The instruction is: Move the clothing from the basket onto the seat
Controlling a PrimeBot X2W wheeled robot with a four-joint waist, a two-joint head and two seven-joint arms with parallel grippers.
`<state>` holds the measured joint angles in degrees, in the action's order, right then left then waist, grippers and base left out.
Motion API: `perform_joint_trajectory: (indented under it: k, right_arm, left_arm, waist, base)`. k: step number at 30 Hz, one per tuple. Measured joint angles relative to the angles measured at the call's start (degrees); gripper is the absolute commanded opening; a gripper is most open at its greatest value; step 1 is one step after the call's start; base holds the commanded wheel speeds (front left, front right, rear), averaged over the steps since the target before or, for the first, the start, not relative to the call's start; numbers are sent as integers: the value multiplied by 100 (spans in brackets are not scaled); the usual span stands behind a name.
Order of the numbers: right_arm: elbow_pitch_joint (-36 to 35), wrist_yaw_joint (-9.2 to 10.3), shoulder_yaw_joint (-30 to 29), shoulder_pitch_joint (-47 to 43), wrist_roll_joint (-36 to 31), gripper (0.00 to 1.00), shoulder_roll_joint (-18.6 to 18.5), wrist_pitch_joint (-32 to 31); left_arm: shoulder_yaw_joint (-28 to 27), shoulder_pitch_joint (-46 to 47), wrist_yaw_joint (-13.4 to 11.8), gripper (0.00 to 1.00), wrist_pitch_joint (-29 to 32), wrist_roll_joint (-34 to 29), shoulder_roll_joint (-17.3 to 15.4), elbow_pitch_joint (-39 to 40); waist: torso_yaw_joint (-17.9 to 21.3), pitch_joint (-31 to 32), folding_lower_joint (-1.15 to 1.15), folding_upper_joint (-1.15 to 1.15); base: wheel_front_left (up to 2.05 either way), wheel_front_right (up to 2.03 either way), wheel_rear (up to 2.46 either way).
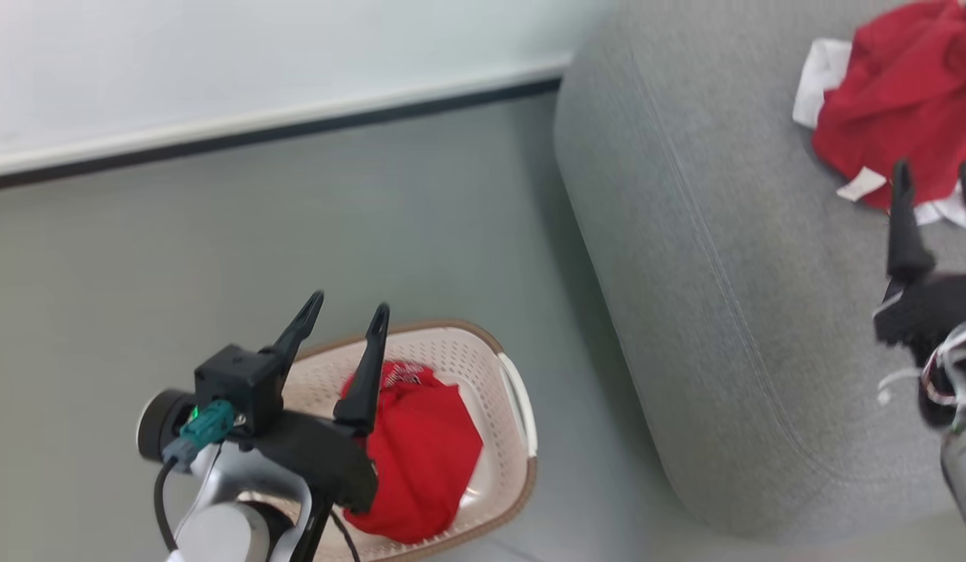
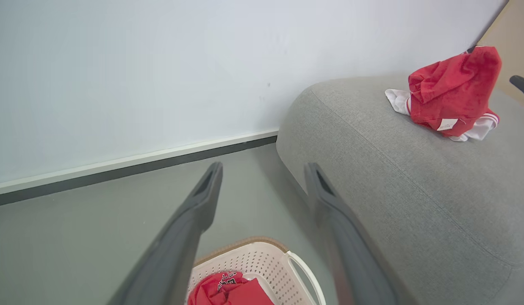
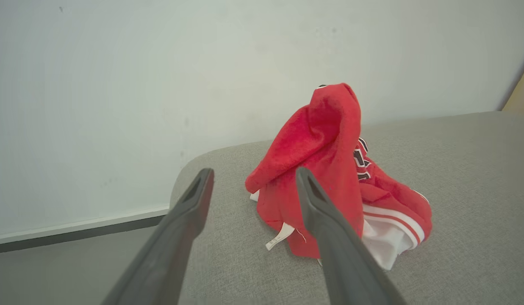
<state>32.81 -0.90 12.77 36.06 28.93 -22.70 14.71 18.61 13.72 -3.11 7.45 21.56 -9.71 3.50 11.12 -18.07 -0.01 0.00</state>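
Grey floor carries the basket, whose red jersey lies at five o'clock from the nearer left gripper, spread and empty; right gripper, also spread, hangs by the heaped jersey on the seat.

You get the basket only partly in the head view: its near rim runs off the bottom edge, and the left gripper with its arm hides its left side. The lettering on the red jersey inside is too small and blurred to read. On the seat, the heaped jersey and the right gripper are cut by the right edge.
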Motion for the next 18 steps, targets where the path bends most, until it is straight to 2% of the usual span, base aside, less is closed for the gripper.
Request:
perform_joint_trajectory:
  k: [11, 18]
  right_arm:
    - [-867, 200, -86, -1221, -76, 100, 230, 0]
    - [-1234, 270, 142, -1844, -326, 100, 481, 0]
  left_arm:
    - [-341, -615, -143, 100, -583, 48, 4, -494]
    - [-573, -1192, -198, 100, -892, 46, -164, -625]
  waist:
    - [-545, 736, 0, 0]
    - [-831, 1236, -1, -1]
  base:
    - [0, 0, 0]
    - [0, 0, 0]
